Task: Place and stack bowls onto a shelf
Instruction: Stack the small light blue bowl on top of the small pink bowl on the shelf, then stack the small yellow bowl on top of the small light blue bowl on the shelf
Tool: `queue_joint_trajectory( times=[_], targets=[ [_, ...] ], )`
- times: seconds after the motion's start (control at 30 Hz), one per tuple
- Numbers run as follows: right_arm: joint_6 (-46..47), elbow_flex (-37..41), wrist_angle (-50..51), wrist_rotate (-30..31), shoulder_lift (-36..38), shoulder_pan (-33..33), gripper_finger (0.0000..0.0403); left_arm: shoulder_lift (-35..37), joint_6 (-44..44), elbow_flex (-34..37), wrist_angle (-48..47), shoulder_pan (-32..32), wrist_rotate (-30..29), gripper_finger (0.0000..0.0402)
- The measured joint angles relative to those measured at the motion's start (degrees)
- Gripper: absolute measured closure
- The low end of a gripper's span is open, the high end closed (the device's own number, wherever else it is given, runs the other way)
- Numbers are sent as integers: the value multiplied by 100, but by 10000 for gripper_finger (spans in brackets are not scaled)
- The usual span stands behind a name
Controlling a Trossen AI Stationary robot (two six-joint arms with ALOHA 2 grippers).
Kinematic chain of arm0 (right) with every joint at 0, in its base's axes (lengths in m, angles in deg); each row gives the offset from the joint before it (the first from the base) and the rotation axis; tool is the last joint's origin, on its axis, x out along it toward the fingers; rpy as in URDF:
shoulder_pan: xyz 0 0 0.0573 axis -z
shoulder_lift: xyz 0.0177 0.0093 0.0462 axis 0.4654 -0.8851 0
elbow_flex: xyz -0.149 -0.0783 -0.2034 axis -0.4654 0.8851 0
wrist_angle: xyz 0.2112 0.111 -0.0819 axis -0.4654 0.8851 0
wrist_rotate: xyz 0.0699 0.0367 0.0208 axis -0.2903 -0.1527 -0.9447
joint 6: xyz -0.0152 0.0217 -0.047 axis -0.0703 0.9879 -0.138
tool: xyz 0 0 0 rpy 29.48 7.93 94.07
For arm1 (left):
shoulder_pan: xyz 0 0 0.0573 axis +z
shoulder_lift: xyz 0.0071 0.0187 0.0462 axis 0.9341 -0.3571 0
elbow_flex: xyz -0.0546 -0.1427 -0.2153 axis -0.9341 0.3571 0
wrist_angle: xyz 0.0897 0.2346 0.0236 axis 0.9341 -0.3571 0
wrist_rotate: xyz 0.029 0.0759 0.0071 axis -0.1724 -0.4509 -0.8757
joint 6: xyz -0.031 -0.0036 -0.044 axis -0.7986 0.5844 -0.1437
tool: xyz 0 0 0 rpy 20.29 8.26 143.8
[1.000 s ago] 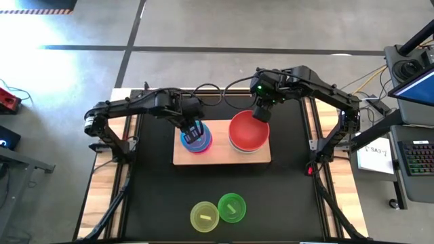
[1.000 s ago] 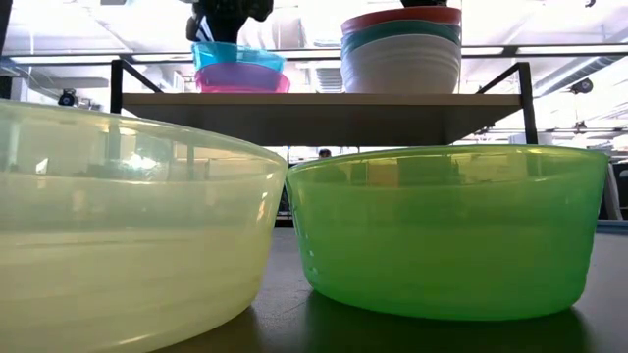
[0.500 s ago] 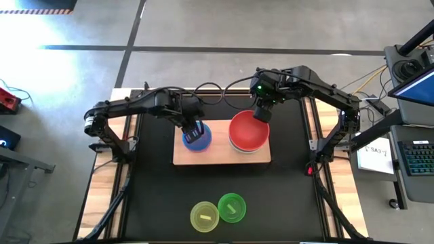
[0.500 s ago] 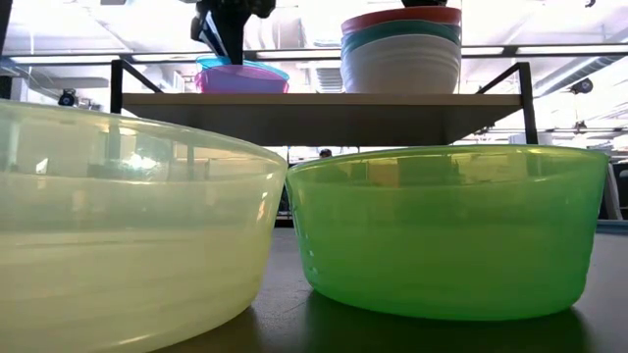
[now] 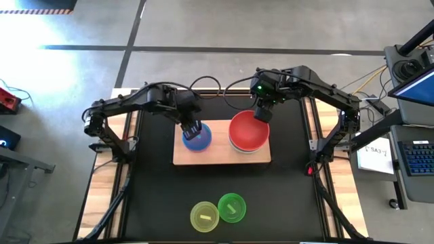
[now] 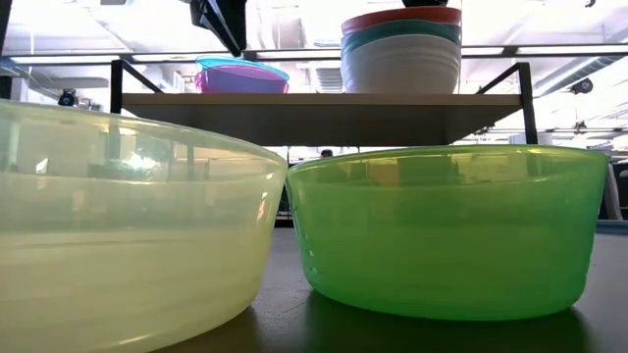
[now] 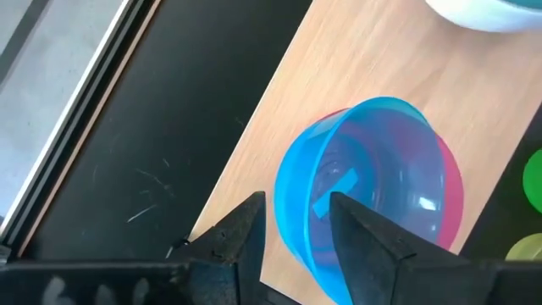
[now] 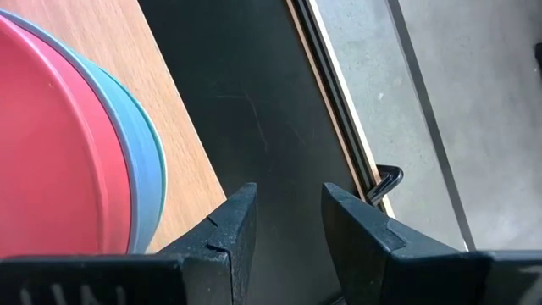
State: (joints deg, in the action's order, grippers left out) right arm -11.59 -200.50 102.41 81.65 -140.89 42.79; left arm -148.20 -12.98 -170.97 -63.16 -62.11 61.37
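Note:
A cyan bowl (image 7: 373, 186) sits nested in a magenta bowl (image 7: 453, 203) on the left part of the light-wood shelf (image 5: 220, 157). My left gripper (image 7: 295, 233) hangs open just above the cyan bowl's far-left rim, clear of it in the low view (image 6: 224, 20). On the shelf's right part stands a stack of larger bowls with the red bowl (image 5: 249, 131) on top. My right gripper (image 5: 261, 114) hovers open over that stack's far edge, with only black mat between its fingers (image 8: 284, 220).
A yellow-green bowl (image 5: 204, 216) and a bright green bowl (image 5: 231, 207) stand side by side on the black mat (image 5: 149, 196) near the table's near edge. The shelf is raised on a dark frame (image 6: 123, 83). Bare mat lies on both sides of the shelf.
My left gripper has opened and let go of the cyan bowl, then risen a little. The cyan bowl, held higher before, has sunk into the magenta bowl and now sits nested in it.

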Motion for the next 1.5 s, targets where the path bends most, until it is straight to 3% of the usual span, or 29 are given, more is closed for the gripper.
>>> queue_joint_trajectory(
  times=[0.43, 0.63, 0.7, 0.97, 1.13, 1.33, 1.5],
  targets=[
    [-48, 0, -2, 0, 0, 0, 280, -15, -129, 779, 291, 0, -45, 294],
    [-46, 0, -2, 0, 0, -2, 280, -13, -137, 793, 327, 3, -227, 382],
    [-46, 0, -2, 0, 0, -2, 280, -13, -168, 774, 319, 6, -218, 394],
    [-43, 0, -4, 0, 0, 0, 280, 24, -129, 763, 342, 67, -62, 400],
    [-4, 0, -7, 0, 0, 0, 280, 28, -52, 758, 400, 66, 336, 401],
    [-3, 0, -9, 0, 0, 0, 280, 46, -115, 758, 412, 64, 311, 401],
    [-69, 0, -7, 0, 0, -2, 280, 95, -286, 758, 609, -225, 525, 402]
  ],
)
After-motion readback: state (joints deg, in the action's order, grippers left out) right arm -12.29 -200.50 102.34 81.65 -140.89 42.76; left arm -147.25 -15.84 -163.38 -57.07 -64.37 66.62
